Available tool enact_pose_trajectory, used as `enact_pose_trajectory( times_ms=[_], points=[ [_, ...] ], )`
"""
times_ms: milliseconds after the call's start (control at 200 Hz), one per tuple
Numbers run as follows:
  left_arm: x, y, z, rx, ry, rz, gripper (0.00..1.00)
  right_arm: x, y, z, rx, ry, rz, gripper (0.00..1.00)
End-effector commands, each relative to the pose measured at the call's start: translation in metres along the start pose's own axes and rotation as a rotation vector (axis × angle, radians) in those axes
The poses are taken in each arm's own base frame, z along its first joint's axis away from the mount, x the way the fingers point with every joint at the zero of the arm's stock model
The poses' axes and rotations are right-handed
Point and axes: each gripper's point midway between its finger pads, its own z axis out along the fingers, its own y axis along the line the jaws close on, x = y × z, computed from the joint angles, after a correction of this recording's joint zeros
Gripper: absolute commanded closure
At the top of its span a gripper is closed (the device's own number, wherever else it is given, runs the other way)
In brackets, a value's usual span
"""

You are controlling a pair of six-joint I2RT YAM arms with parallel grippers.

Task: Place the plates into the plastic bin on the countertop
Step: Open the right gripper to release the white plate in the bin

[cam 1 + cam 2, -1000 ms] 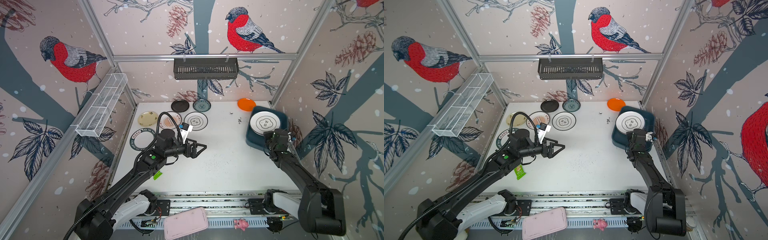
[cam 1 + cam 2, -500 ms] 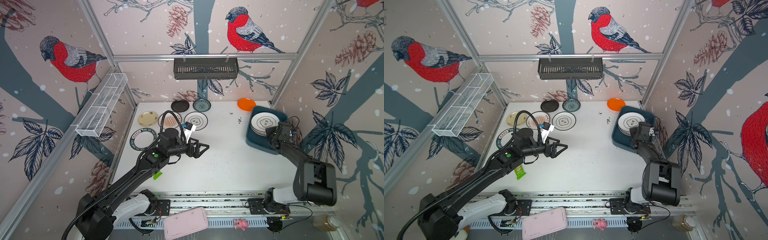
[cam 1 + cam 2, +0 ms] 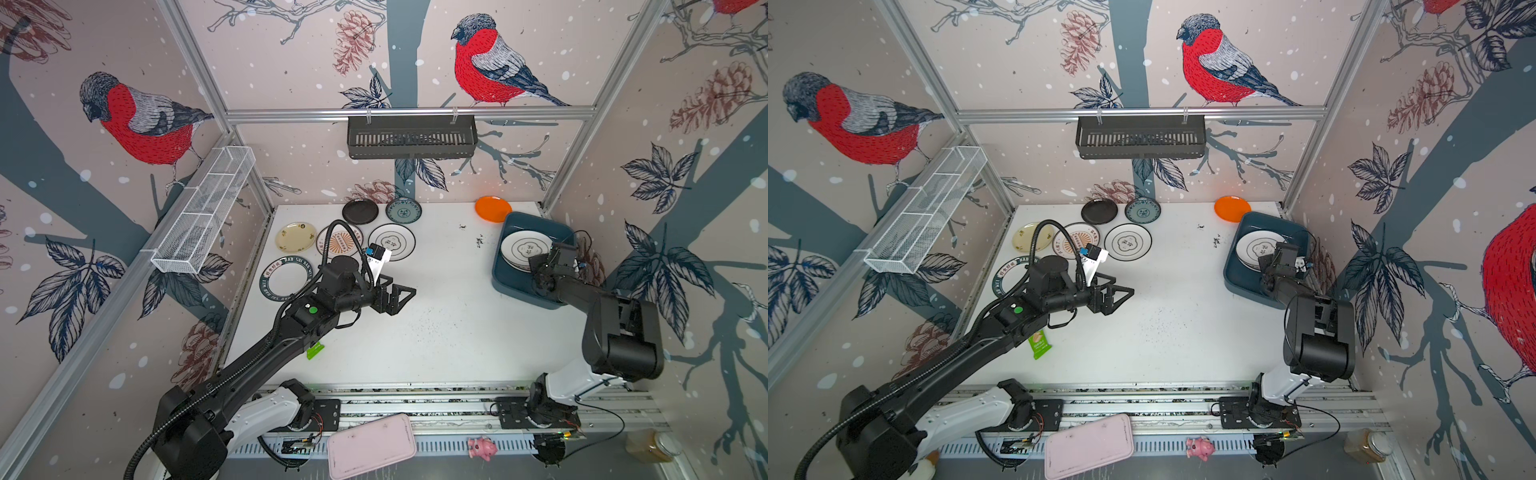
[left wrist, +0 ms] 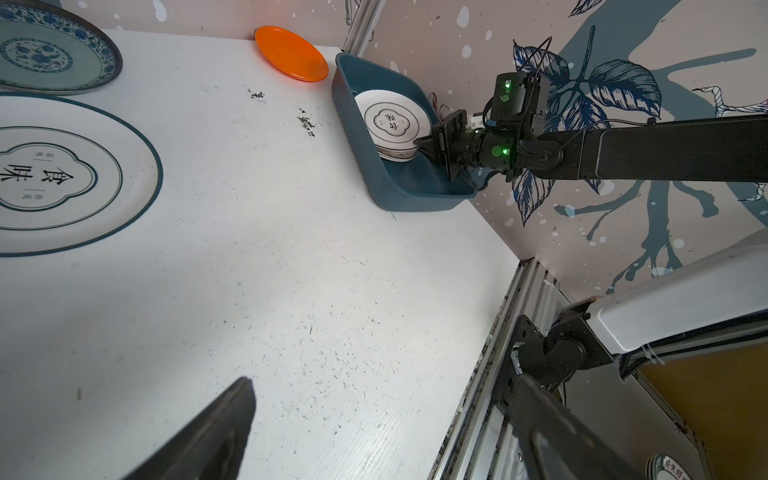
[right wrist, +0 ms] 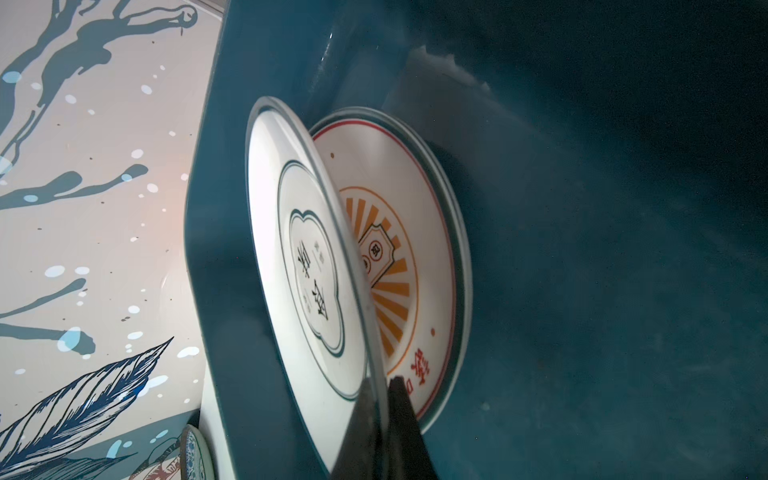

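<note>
Your right gripper (image 5: 380,395) moved deeper into the plastic bin (image 3: 500,274), pinching a tilted white plate (image 5: 307,266); left gripper (image 3: 399,293) gapes wide.

A black slotted basket (image 3: 411,137) hangs at the back and a white wire-mesh basket (image 3: 203,216) along the left. A pink tray (image 3: 371,444) and perhaps a pig figure (image 3: 482,448) lie in front.

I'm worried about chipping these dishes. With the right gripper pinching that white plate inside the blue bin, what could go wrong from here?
1. The right gripper pinches the white plate only by its rim, tilted over the sunburst plate. Released at this tilt, it could slap down and chip either one.
2. Its far edge sits close to the plastic bin wall, so it may end up propped there rather than lying flat, leaving less room for more.
</note>
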Motion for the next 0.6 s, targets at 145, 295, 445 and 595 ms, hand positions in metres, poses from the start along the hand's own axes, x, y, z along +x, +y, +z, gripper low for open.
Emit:
enact_pose_trajectory(
  times_ms=[145,295,445,595],
  points=[
    [-0.002,0.009,0.0,-0.053,-0.011,0.021,0.04,-0.003,0.005,0.011,-0.019,-0.007,-0.015,0.96],
    [-0.004,0.011,0.0,-0.061,-0.019,0.021,0.04,-0.001,0.004,0.013,-0.019,0.005,-0.019,0.93],
    [-0.003,0.012,-0.001,-0.069,-0.019,0.022,0.04,-0.001,0.005,0.012,-0.021,0.007,-0.019,0.88],
    [-0.003,0.011,-0.003,-0.07,-0.024,0.021,0.04,0.0,0.009,0.009,-0.026,0.018,-0.023,0.81]
  ],
)
